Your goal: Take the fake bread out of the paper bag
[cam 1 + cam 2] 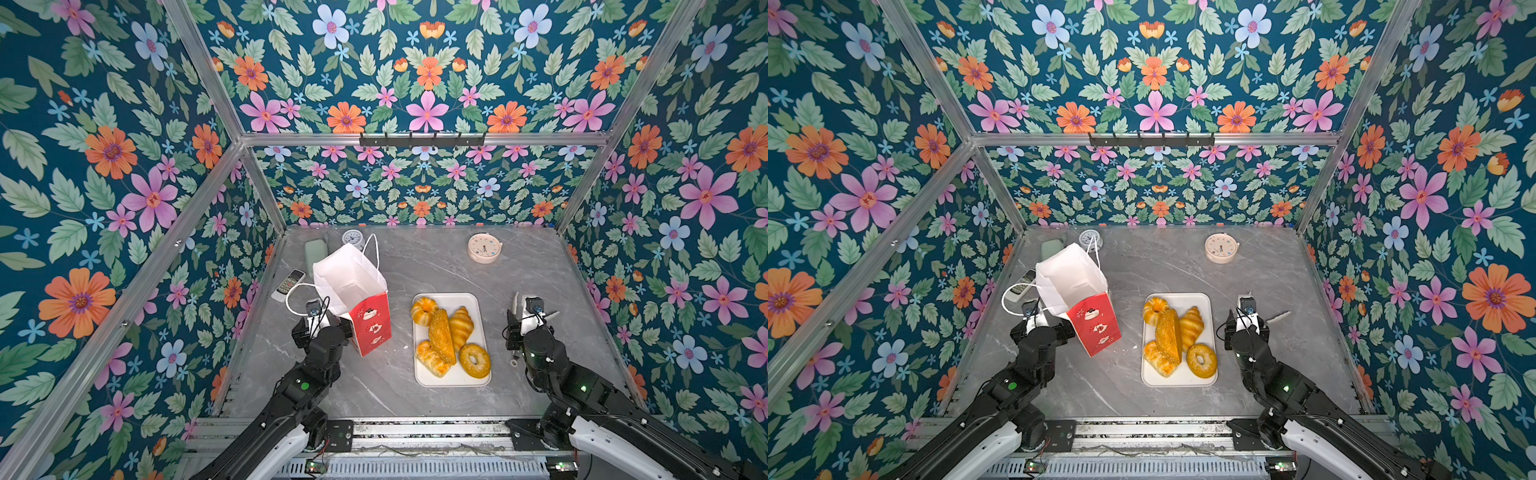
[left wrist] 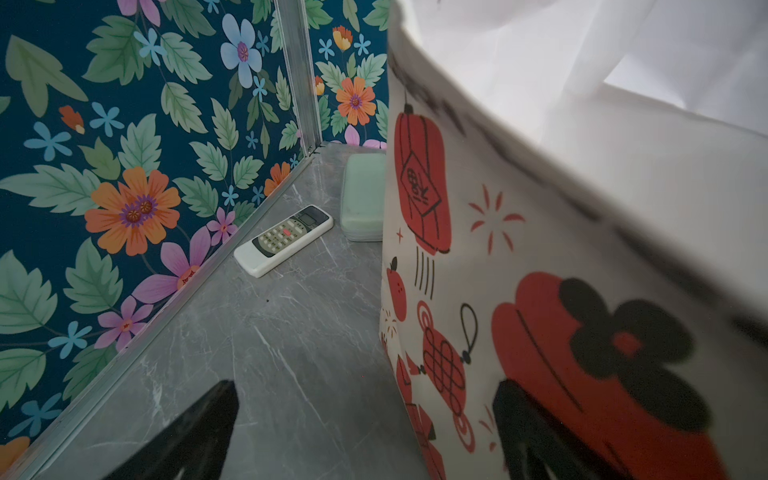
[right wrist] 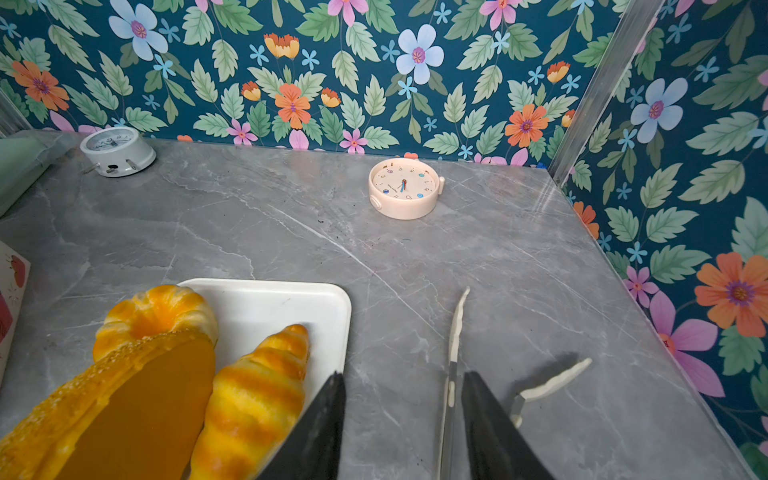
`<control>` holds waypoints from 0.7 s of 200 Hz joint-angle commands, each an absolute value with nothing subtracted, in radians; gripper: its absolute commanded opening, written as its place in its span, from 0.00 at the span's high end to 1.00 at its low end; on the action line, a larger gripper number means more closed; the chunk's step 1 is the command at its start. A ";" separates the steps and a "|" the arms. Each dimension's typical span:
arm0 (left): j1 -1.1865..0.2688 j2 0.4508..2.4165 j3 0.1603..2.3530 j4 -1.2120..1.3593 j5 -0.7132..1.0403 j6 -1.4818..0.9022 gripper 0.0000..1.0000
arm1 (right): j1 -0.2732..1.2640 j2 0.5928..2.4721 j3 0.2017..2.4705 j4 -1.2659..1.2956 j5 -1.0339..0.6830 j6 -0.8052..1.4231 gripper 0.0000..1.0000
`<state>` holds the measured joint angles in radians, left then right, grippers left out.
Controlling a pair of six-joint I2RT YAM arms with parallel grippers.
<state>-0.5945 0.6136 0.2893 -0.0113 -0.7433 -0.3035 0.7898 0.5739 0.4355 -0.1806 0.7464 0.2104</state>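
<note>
Fingers (image 2: 199, 428) of left hand (image 2: 365, 388) are seen closest in wrist view, spread to full width, nothing gripped. Lower corner of paper bag (image 2: 540, 249) sits btw. them, but contact w/ paper can't be told. Bag is stood on table (image 1: 436, 257) at left, mouth open, leaning; only white lining is seen inside in both top views. Fake bread (image 1: 442, 336), all five pcs, is laid on white tray (image 1: 453, 300) mid-table, near bag but apart from it.

Task is thus judged as good as done, and step in hand is judged to be clearing left hand from bag. To be done well, hand should be drawn straight back w/ jaws wide, so paper isn't dragged and leaning bag isn't tipped. Cord handle (image 1: 1003, 300) draped near wrist should be avoided.

Well above table at right of tray, right hand (image 3: 403, 376) is seen w/ jaws part-way apart; one arm of tongs (image 3: 456, 324) is seen btw. them, other arm outside. Tongs aren't gripped; they lie on table below.
</note>
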 commanded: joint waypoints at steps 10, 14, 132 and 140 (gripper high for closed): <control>-0.594 0.650 0.273 0.118 -0.767 -0.212 0.01 | 0.761 0.588 0.399 -0.090 0.756 0.211 0.53; -0.594 0.653 0.268 0.136 -0.768 -0.201 0.01 | 0.753 0.593 0.394 -0.081 0.751 0.213 0.53; -0.579 0.794 0.259 0.321 -0.755 -0.107 0.02 | 0.684 0.659 0.370 -0.069 0.696 0.252 0.53; -0.573 0.800 0.255 0.348 -0.744 -0.097 0.02 | 0.684 0.659 0.368 -0.064 0.700 0.243 0.53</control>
<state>-0.5823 0.7876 0.2588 0.2546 -0.7605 -0.1368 0.6830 0.6582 0.3691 -0.1005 0.6907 0.2440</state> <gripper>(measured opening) 0.983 0.470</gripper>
